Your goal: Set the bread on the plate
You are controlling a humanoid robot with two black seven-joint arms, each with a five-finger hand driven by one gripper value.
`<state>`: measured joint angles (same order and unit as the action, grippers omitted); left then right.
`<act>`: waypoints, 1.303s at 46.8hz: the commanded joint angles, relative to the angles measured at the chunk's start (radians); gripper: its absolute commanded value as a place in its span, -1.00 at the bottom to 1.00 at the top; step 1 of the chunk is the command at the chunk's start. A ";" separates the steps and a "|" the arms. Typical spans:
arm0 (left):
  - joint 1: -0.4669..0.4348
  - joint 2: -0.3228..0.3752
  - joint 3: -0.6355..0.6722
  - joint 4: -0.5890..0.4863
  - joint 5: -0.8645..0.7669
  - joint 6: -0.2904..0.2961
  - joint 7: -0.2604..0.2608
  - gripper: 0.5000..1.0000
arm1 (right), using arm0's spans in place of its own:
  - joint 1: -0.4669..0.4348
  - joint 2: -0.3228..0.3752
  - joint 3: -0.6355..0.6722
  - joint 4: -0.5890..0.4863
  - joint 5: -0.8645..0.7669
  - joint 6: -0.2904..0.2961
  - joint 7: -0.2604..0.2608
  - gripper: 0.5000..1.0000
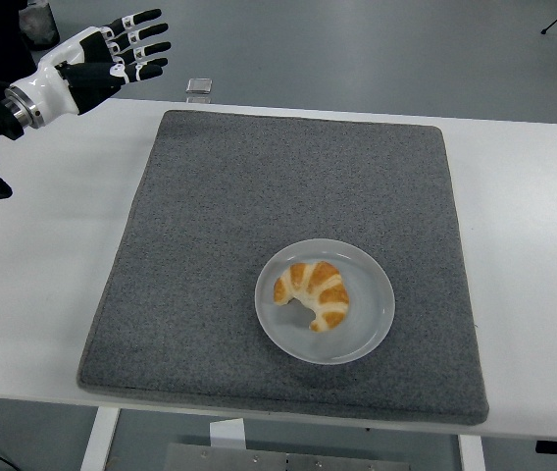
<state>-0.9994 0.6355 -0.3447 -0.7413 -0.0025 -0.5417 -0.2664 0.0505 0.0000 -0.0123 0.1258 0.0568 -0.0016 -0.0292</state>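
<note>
The bread [314,291], a golden croissant with pale stripes, lies on the plate [372,331], curled with its open side toward the near edge of the counter [533,245]. The plate is a translucent white round one and sits on the grey mat [259,196], in the mat's near half and a little right of its middle. The mat covers most of the counter's middle. Nothing touches the bread or the plate, and the mat around the plate is bare on every side. The left hand [102,61] is well apart from the plate, up past the mat's far left corner, raised above the counter's far edge with its fingers [146,46] spread and released, grasping nothing. A small clear object [197,87] is just beyond the counter's far edge, near that hand.
</note>
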 commanded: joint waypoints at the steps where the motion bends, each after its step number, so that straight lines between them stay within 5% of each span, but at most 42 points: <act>1: 0.013 -0.005 0.000 0.034 -0.086 -0.038 0.056 0.99 | 0.000 0.000 0.000 0.000 0.000 0.000 0.000 0.81; 26: 0.048 -0.048 -0.002 0.069 -0.324 -0.069 0.194 0.99 | 0.000 0.000 0.006 0.003 0.005 0.009 0.000 0.81; 61: 0.081 -0.088 -0.066 0.126 -0.335 -0.069 0.207 0.99 | 0.006 0.000 0.008 0.012 0.003 0.011 0.000 0.81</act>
<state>-0.9207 0.5476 -0.4074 -0.6149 -0.3377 -0.6108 -0.0599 0.0569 0.0000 -0.0045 0.1382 0.0597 0.0093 -0.0276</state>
